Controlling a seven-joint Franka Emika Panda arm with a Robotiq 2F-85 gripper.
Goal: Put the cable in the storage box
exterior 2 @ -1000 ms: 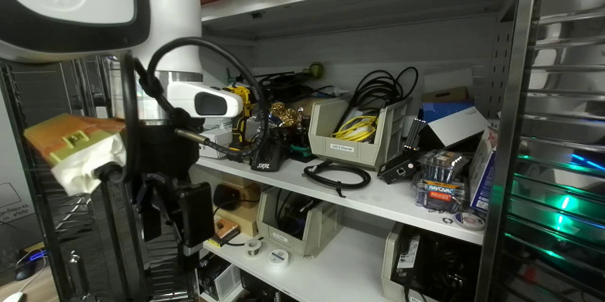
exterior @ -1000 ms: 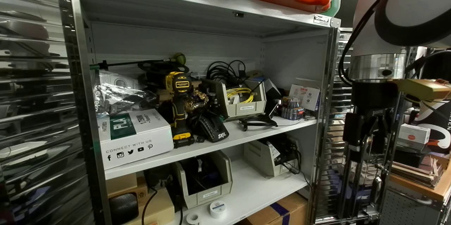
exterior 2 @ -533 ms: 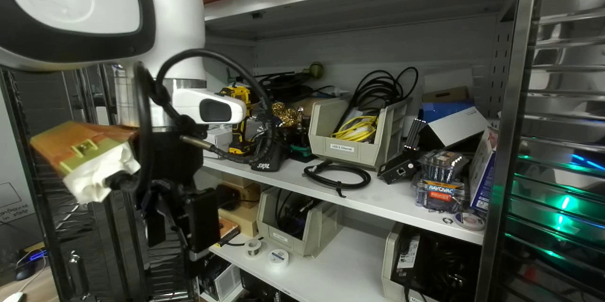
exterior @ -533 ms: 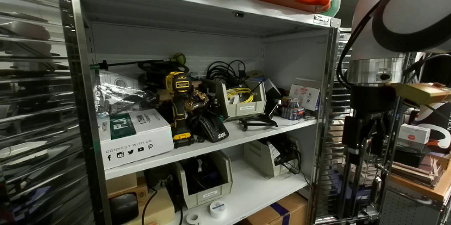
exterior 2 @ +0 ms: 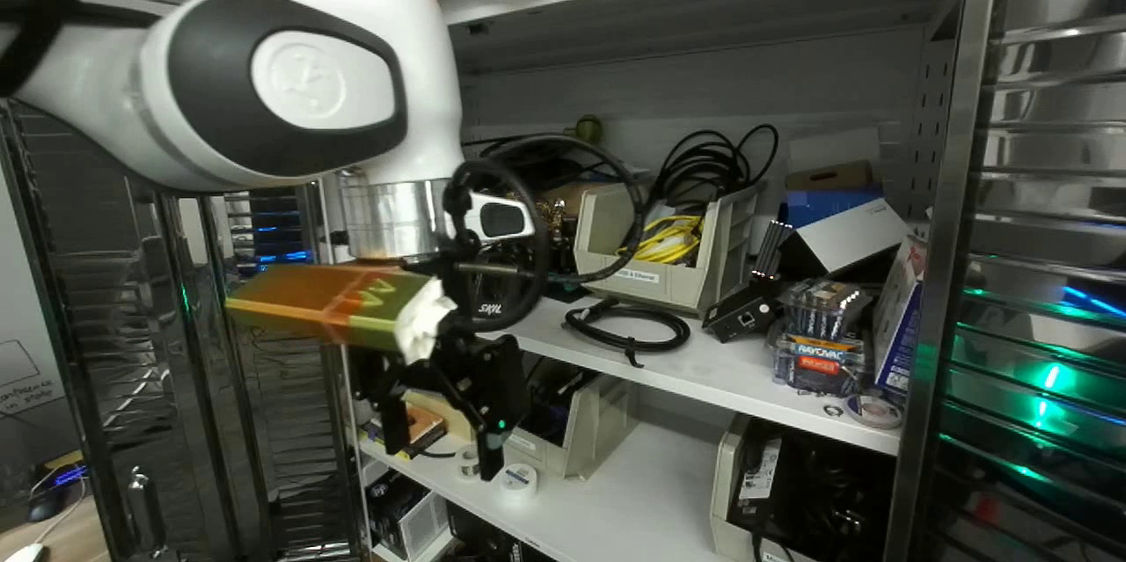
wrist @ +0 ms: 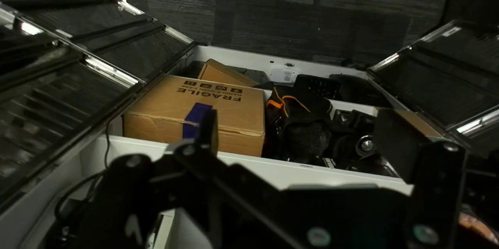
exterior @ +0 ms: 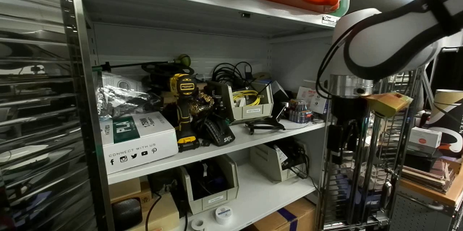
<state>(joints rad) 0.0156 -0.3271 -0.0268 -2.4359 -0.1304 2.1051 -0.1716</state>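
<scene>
The black coiled cable (exterior 2: 651, 346) lies flat on the upper white shelf, in front of a grey storage bin (exterior 2: 651, 290). The cable also shows in an exterior view (exterior: 266, 127), as does the bin (exterior: 239, 114), which holds yellow and black cables. My gripper (exterior 2: 444, 443) is open, its jaws wide apart with nothing between them. It hangs in front of the cabinet, apart from the cable and lower than the upper shelf. In the wrist view the gripper (wrist: 302, 136) points down toward the lower shelves. The cable and this bin do not show there.
Battery packs (exterior 2: 818, 360) and a black network box (exterior 2: 742, 313) stand beside the cable. A SKIL charger (exterior: 219, 131) and a yellow drill (exterior: 184, 88) share the shelf. Grey bins (exterior: 213, 202) stand below. The cabinet's open metal door (exterior 2: 281, 421) is near the arm.
The arm has moved lower and inward toward the cabinet in both exterior views, and the wrist has turned. The cable and bin have not moved.
</scene>
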